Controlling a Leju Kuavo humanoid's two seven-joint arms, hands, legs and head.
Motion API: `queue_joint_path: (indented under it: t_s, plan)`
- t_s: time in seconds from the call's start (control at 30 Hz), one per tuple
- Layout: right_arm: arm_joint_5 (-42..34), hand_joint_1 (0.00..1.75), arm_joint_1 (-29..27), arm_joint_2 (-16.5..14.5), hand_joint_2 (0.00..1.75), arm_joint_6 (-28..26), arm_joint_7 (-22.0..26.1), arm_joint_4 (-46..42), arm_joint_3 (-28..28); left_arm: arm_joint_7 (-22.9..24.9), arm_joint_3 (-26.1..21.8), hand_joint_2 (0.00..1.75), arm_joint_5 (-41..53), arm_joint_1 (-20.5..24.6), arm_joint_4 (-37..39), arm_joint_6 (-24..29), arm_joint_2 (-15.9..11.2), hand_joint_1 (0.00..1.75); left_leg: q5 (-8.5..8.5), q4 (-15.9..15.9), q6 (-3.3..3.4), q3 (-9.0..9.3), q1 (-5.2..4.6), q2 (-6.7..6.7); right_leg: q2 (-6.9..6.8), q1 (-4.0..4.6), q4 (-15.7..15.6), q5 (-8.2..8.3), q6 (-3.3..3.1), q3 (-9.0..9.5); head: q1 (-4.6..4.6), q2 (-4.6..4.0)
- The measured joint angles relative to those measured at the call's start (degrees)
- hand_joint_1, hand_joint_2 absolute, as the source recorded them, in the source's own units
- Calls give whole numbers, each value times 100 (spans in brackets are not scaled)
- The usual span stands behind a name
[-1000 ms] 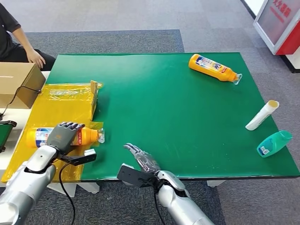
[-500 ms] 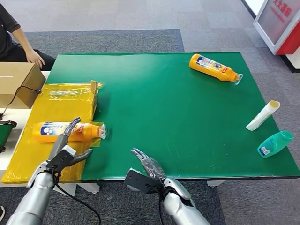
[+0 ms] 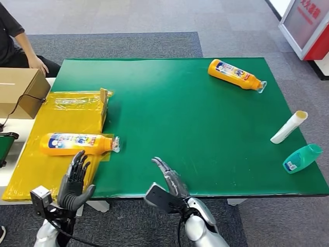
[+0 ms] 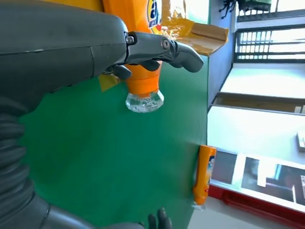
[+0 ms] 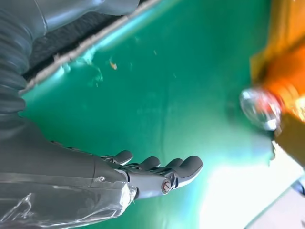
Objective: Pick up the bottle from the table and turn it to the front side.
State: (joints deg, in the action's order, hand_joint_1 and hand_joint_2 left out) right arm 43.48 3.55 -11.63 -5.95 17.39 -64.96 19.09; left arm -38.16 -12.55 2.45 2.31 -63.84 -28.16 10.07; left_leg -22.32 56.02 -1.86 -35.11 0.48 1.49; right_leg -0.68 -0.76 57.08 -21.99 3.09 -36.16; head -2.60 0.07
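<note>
- The near-left orange bottle [image 3: 73,143] looks like glossy plastic with a clear, faceted cap [image 4: 144,101] and a printed label.
- The bench [image 3: 186,118] top is a matt green, smooth surface with faint scuffs near the front edge.
- The yellow sheet [image 3: 58,128] at left is shiny, wrinkled film.
- The box [image 3: 19,90] at far left is matt brown cardboard.
- The left hand [image 3: 73,181] has dark, matt fingers [image 4: 169,47] with metal screws; the arms are silver.
- The floor [image 3: 116,20] is grey carpet.
</note>
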Motion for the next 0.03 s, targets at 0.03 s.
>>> queue_joint_path:
  t_s: [0.03]
  plan:
    - [-22, 0, -19, 1, 175, -20, 15, -47, -15, 0, -4, 175, -29, -14, 4, -21, 9, 0, -1, 0, 1, 0, 0, 0, 0, 0, 0, 0, 0, 1, -1, 0]
